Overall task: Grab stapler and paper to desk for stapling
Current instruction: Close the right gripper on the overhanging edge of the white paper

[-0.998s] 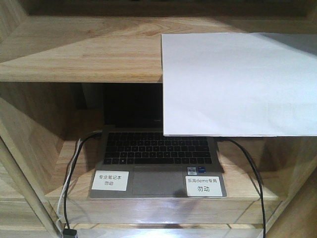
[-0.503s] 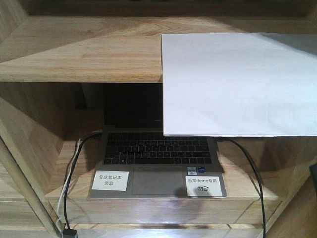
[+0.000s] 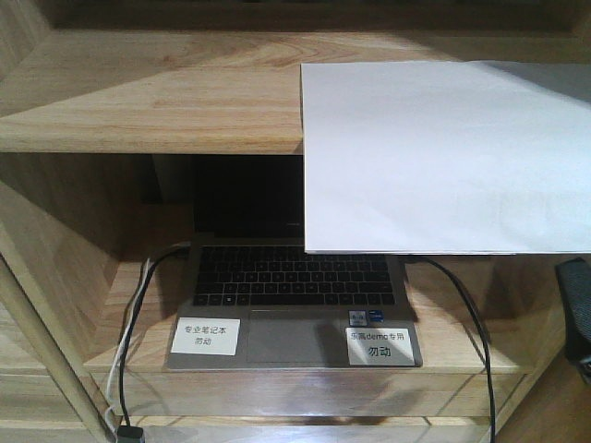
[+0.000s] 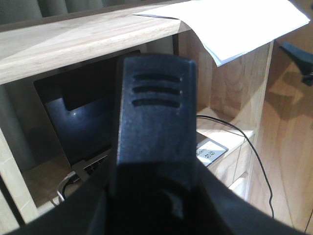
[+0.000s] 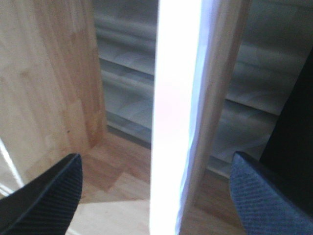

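We have the right gripper (image 5: pixel 156 196) lined up on the paper (image 3: pixel 443 157). Its fingers (image 5: pixel 46 196) are spread wide, and the sheet's overhanging edge runs edge-on between them, touching neither. The paper lies on the upper shelf board (image 3: pixel 148 101), with its near part sticking out past the board's front edge. We judge that free strip to be what the step in hand is after.

To do it well, we keep the sheet centred between the two pads, push in only as far as the overhang goes, and close on paper alone. In the right wrist view the board's edge sits just beside the sheet on the side of one finger. Going too deep would pinch wood along with the paper, or jam that finger against the board. A flat pull straight back out of the shelf should slide the sheet off without creasing it.

Below the fingers sit the open laptop (image 3: pixel 295 277) and its black cable (image 3: pixel 466 314), so there is little room to dip. The free room is behind the fingers, out of the shelf. The left gripper (image 4: pixel 156 122) hangs well apart from the paper, facing the laptop bay. The dark stapler fills its camera, held between its fingers. The desk does not show in any view.
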Available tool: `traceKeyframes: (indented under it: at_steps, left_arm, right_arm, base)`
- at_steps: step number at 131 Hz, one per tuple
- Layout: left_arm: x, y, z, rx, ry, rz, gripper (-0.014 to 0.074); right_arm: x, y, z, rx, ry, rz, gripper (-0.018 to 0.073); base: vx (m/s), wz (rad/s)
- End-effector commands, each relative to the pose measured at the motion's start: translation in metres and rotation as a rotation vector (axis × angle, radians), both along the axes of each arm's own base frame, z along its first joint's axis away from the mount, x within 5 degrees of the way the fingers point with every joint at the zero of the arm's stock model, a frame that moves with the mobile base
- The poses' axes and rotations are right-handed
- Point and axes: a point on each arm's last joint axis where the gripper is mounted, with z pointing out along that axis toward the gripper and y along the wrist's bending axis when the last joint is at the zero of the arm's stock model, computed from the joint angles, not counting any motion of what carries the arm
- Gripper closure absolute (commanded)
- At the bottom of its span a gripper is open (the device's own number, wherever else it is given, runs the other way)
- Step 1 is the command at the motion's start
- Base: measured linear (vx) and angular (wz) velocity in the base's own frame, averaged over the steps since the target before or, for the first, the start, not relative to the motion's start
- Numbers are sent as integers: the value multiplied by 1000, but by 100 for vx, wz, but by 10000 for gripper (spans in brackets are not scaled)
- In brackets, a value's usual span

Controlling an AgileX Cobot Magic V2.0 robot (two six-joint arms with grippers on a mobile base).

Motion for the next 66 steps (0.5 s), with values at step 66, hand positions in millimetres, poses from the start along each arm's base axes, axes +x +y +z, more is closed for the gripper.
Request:
traceKeyframes:
  at_steps: [66]
  left_arm:
    - [0,-1,18,-87,-94,-10,603]
  right_arm:
    - [35,16,36,55,-172,8,-20]
  base:
    - [0,0]
